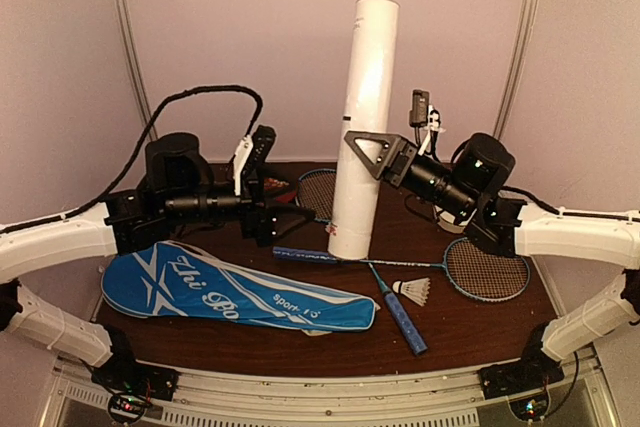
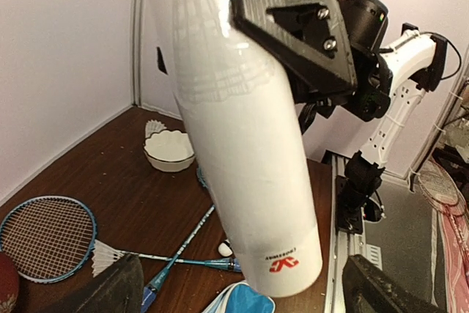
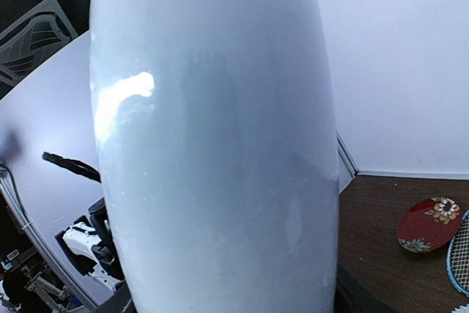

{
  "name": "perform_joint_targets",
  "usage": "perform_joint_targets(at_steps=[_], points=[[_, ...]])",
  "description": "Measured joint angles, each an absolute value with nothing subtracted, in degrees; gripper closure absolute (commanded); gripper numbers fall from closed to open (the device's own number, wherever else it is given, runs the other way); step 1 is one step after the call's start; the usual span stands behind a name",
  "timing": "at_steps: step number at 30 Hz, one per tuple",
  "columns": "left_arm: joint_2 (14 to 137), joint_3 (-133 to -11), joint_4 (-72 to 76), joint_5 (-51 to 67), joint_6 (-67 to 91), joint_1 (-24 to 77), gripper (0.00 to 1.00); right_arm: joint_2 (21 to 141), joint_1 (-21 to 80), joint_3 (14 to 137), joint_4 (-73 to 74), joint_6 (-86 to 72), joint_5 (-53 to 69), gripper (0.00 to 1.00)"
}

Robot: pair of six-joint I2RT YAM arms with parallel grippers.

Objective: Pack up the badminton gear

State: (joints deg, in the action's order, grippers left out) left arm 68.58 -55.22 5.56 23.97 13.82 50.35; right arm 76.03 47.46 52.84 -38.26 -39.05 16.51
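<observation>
1. While clamping across the middle of the long white tube [image 1: 365, 97], the right gripper [image 1: 362, 152] is gripping it with jaws partly apart. One black triangular finger [image 2: 293, 31] is lying flat on the tube wall.
2. The left gripper [image 1: 268, 195] is hanging fully spread and gripping nothing. It is facing the tube's lower half from beside it, not touching.
3. The tube is standing over the middle of the table [image 1: 440, 332], its lower end by a racket handle. Whether that end is resting or just lifted, I cannot tell.
4. Its long axis is running near vertical, with the upper end pointing up and leaning slightly toward the right arm.
5. Judging by looks, the tube is handling as light, hollow and stiff. Its glossy wall is likely making it slippery and crushable, so a mid-body grip across the width is suiting it best.
6. Further out, the rackets [image 1: 490, 269], a shuttlecock [image 1: 412, 290] and the blue racket bag [image 1: 235, 292] are lying flat, not yet packed.
</observation>
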Motion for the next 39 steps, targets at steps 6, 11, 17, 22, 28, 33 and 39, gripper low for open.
perform_joint_targets(at_steps=[6, 11, 17, 22, 28, 33, 39], points=[[74.59, -57.87, 7.27, 25.82, 12.19, 54.87, 0.02, 75.61, 53.67, 52.51, -43.03, -35.29, 16.58, 0.51], [76.9, -58.92, 10.63, 28.47, 12.14, 56.16, 0.03, 75.61, 56.36, 52.1, -45.34, -33.1, 16.58, 0.51], [78.0, -59.53, 13.39, 30.7, 12.49, 56.69, 0.17, 75.68, 57.52, 51.05, -47.86, -31.83, 16.6, 0.44], [78.32, -59.68, 13.67, 31.97, 12.64, 56.73, 0.42, 76.05, 57.52, 50.72, -48.84, -31.24, 17.72, 0.44], [78.3, -59.68, 12.47, 31.86, 12.27, 56.69, 0.52, 76.03, 57.52, 49.32, -50.74, -30.37, 18.33, 0.23], [76.73, -58.41, 10.0, 31.66, 10.41, 56.75, 0.56, 74.35, 57.52, 49.3, -48.07, -28.25, 18.2, 0.01], [72.99, -55.22, 4.01, 31.53, 7.42, 56.75, 0.57, 70.43, 56.73, 50.41, -40.45, -24.51, 18.57, 0.0]])
